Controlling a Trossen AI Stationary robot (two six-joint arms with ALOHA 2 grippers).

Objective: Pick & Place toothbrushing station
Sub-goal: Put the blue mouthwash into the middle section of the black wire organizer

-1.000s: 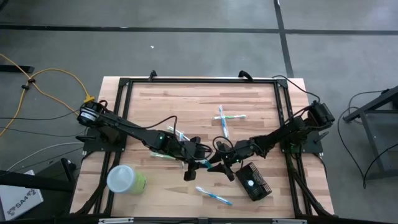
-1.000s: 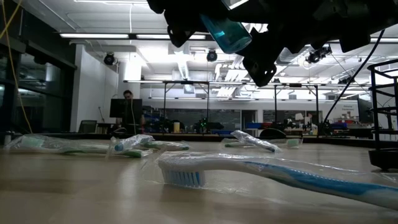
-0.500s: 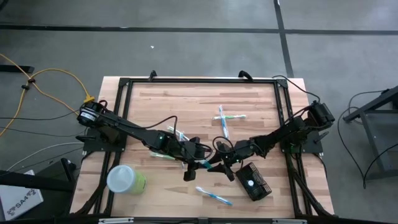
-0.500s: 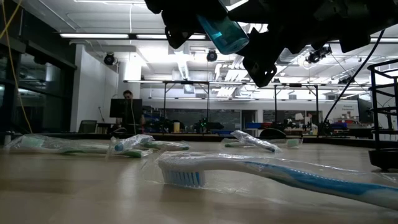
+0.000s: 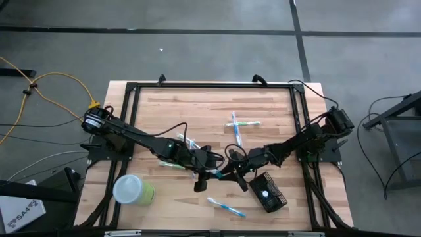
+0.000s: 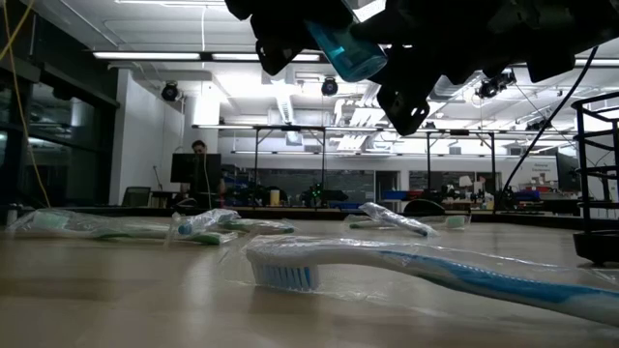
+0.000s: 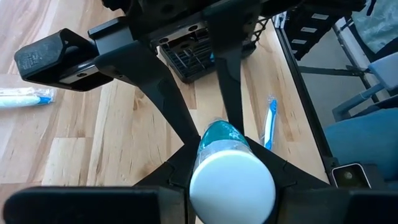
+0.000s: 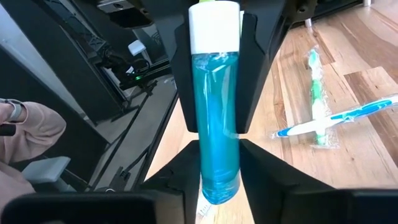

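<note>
A clear bottle of blue liquid with a white cap [image 5: 220, 174] hangs in the air between my two grippers, above the table's middle near its front; it also shows in the low view [image 6: 343, 43]. My left gripper [image 5: 209, 174] is shut on its cap end. My right gripper [image 5: 231, 175] is shut on its bottom end. The black wire-mesh holder box [image 5: 268, 192] stands on the table just right of the grippers, nearer the front, and shows in the left wrist view [image 7: 196, 53]. My left gripper pinches the bottle's cap end [image 7: 202, 177] between its two fingers [image 8: 183, 74]. It comes from the table's left, and the bottle lies along the fingers. The bottle is lifted clear of the table. My right gripper pinches the bottle's bottom end [image 8: 214, 180] between its two fingers [image 8: 261, 171]. It comes from the table's right, with the bottle lying along the fingers and its cap pointing away. The bottle is clear of the table.
A lime-green cup with a whitish lid [image 5: 133, 189] stands at the front left. Wrapped toothbrushes lie at the front [image 5: 227, 207], toward the back [image 5: 240, 125] and behind the left arm [image 5: 181, 141]. A black frame [image 5: 210, 85] rims the table. A person's sleeve [image 8: 25, 124] shows beyond the table.
</note>
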